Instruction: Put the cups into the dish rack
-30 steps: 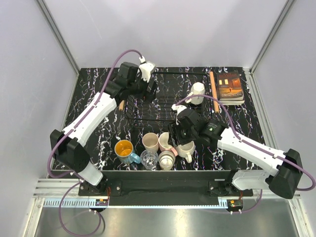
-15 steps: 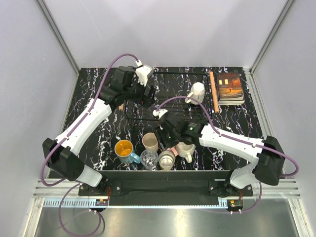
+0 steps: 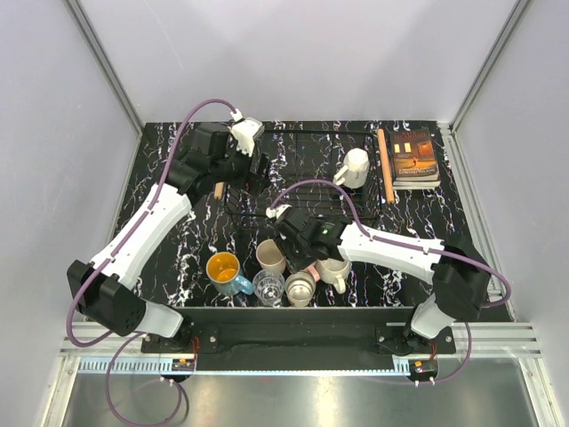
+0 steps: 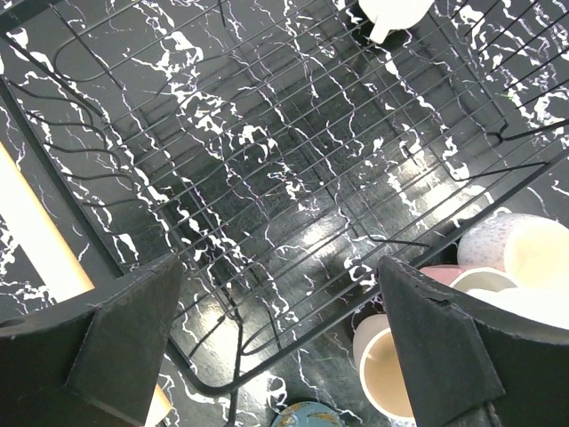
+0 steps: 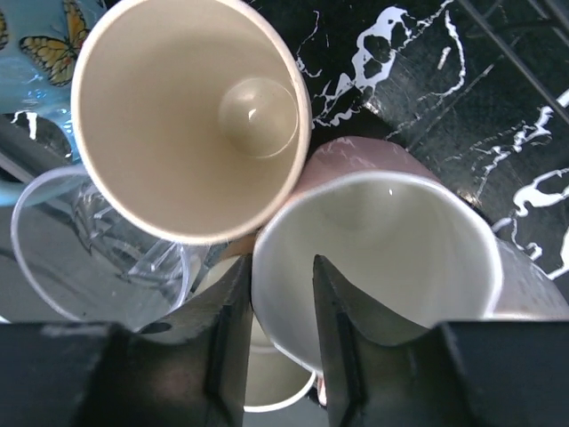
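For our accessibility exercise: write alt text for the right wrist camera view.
The right gripper straddles the rim of a pink mug, one finger inside, jaws apart. A cream cup crowds it at upper left, with a clear glass tumbler below that.

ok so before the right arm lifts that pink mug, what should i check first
1. Does the right gripper straddle the wall of the pink mug: ok, one finger is inside and one outside.
2. Jaws closed on the wall: not ok, a gap shows inside the rim.
3. Neighbours clear: not ok, the cream cup and glass tumbler crowd it.
4. Room in the dish rack: ok, only a white mug at one end.
5. Is the left gripper off the path: cannot tell, it hangs open over the rack.
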Controlling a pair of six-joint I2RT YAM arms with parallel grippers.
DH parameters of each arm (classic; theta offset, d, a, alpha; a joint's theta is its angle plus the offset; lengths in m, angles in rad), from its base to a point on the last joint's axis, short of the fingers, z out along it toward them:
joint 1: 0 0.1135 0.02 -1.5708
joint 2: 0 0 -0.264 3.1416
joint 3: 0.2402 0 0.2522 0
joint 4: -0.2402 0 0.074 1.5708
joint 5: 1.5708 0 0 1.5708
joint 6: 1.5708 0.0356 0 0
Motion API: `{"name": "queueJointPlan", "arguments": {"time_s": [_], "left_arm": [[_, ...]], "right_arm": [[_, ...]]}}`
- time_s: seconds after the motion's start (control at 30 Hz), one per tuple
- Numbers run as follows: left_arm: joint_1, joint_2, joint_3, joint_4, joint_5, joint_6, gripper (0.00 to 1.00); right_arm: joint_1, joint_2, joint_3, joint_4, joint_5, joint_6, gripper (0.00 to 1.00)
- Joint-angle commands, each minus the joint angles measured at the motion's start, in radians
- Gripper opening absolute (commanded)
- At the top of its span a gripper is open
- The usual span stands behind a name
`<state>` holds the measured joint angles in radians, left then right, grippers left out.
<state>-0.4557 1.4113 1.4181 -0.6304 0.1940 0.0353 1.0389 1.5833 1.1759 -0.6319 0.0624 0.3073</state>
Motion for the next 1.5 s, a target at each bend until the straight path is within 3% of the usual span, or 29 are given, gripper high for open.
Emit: {"name": "queueJointPlan", "arguments": {"time_s": [0.0, 0.2, 0.33, 0.73, 1.03, 1.13, 1.27, 1.4, 1.47], "left_arm": [[0.012, -0.046, -0.002, 0.057, 0.033, -0.020, 0.96], [0.018, -0.058, -0.001, 0.058, 0.032, -0.020, 0.96], [0.023, -0.058, -0.001, 0.061, 0.032, -0.020, 0.96], [0.025, -0.035, 0.030, 0.075, 0.068, -0.032, 0.95], [0.043, -0.025, 0.131, 0.081, 0.111, -0.113, 0.96], [0.096, -0.002, 0.220, 0.081, 0.157, -0.178, 0.96], [0.227, 0.028, 0.304, 0.116, 0.272, -0.381, 0.96], [0.353, 0.096, 0.340, 0.158, 0.590, -0.624, 0.96], [0.384, 0.094, 0.263, 0.284, 0.682, -0.765, 0.95]], "right_arm": [[0.007, 0.030, 0.010, 0.049, 0.027, -0.025, 0.35], [0.006, 0.041, -0.024, 0.072, 0.028, -0.016, 0.24], [0.006, 0.021, -0.047, 0.072, 0.028, -0.004, 0.00], [0.006, -0.083, -0.027, 0.012, 0.062, -0.002, 0.00], [0.007, -0.166, 0.241, -0.136, 0.146, -0.103, 0.00], [0.004, -0.198, 0.350, -0.158, 0.154, -0.126, 0.00], [0.004, -0.238, 0.474, -0.149, 0.175, -0.135, 0.00], [-0.002, -0.350, 0.449, 0.004, 0.177, -0.154, 0.00], [-0.029, -0.397, 0.386, 0.131, 0.160, -0.128, 0.00]]}}
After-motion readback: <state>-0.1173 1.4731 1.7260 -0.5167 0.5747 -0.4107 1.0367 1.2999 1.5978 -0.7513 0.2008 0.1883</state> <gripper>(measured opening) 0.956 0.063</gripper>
